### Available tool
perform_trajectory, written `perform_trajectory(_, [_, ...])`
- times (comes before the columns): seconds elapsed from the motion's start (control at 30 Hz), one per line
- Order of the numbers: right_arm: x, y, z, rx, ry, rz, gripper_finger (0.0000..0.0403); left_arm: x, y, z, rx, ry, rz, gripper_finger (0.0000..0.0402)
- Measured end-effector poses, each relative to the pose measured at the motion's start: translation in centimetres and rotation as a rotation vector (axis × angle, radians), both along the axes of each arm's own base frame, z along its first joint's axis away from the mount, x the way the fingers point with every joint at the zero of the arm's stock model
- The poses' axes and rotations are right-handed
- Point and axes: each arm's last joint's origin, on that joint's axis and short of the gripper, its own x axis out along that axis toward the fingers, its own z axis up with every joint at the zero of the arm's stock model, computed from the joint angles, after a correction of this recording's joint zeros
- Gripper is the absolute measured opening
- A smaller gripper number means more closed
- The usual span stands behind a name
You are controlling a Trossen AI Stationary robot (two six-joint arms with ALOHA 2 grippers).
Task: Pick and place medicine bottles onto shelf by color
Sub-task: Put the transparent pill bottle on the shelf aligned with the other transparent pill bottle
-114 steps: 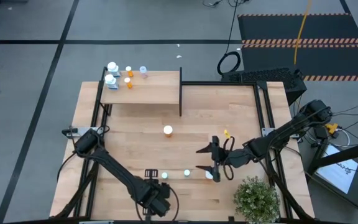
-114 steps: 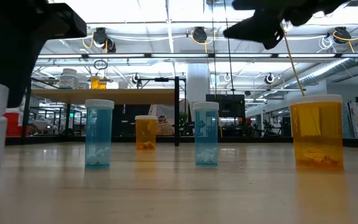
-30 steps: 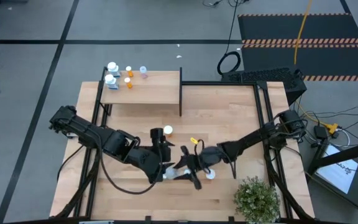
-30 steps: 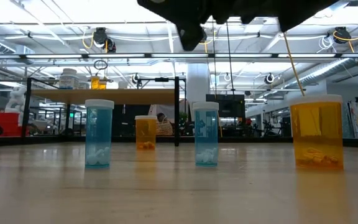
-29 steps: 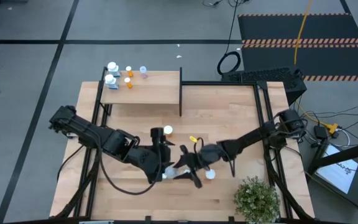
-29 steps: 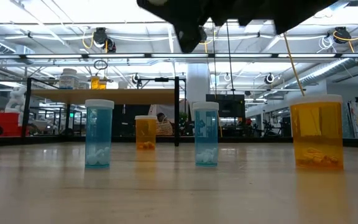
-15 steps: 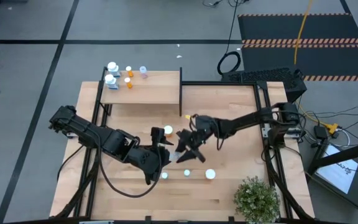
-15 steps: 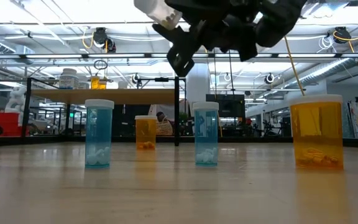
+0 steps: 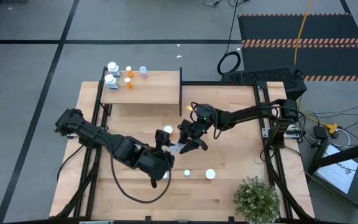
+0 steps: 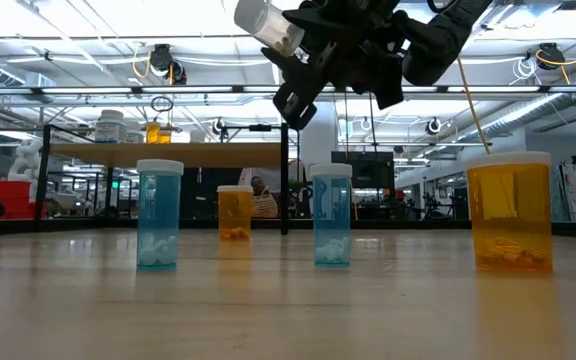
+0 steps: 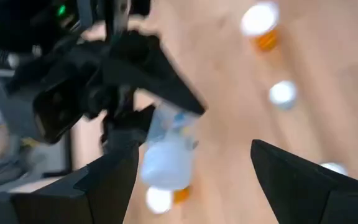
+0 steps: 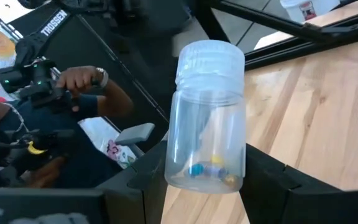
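Your right gripper (image 9: pixel 187 142) is up in the air over the middle of the desk (image 9: pixel 243 93), fingers clamped on a clear bottle (image 12: pixel 207 118); the bottle sits between the two fingers (image 12: pixel 151 177), gripped low on its body, white cap sticking out past the fingertips, small coloured pills in the base; in the low view that same bottle is tilted, cap end up and away from the jaws. Your left gripper (image 9: pixel 162 148) is just beside it, fingers (image 11: pixel 114 180) spread wide with nothing in them, the clear bottle lined up in the gap ahead of them but not touched. On the desk: an orange bottle (image 9: pixel 168 130) near the centre, close to both grippers; two blue bottles (image 10: pixel 159 214) and a bigger orange bottle (image 10: pixel 509 212) stand towards the near edge by the plant (image 9: pixel 257 199). The shelf (image 9: pixel 145 90) at the far left corner holds white, orange and pale bottles bunched at its far left end.
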Motion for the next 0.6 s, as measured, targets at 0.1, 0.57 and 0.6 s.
perform_trajectory(0.1, [-0.1, -0.3, 0.0, 0.0, -0.007, 0.009, 0.0159, 0.1, 0.4, -0.9, 0.069, 0.05, 0.05, 0.0312])
perform_trajectory(0.57, [-0.1, -0.5, 0.1, -0.036, -0.053, 0.031, 0.016, 1.1, 1.9, -1.3, 0.063, 0.064, 0.082, 0.0229])
perform_trajectory(0.6, [-0.1, -0.5, 0.1, -0.038, -0.055, 0.031, 0.016, 1.1, 2.0, -1.3, 0.056, 0.068, 0.078, 0.0219])
